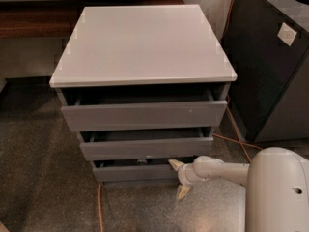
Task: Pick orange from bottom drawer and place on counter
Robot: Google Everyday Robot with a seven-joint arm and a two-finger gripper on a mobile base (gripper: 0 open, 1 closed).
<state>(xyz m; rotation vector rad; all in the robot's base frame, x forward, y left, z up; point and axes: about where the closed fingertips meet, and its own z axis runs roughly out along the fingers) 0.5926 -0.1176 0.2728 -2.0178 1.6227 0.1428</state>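
Gripper by btm drawer; pale counter, prob. concrete floor.

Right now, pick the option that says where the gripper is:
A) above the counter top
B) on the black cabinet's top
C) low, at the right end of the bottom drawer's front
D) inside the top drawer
C: the gripper sits low at the right end of the bottom drawer, in front of its face with fingers spread open, far below the counter.
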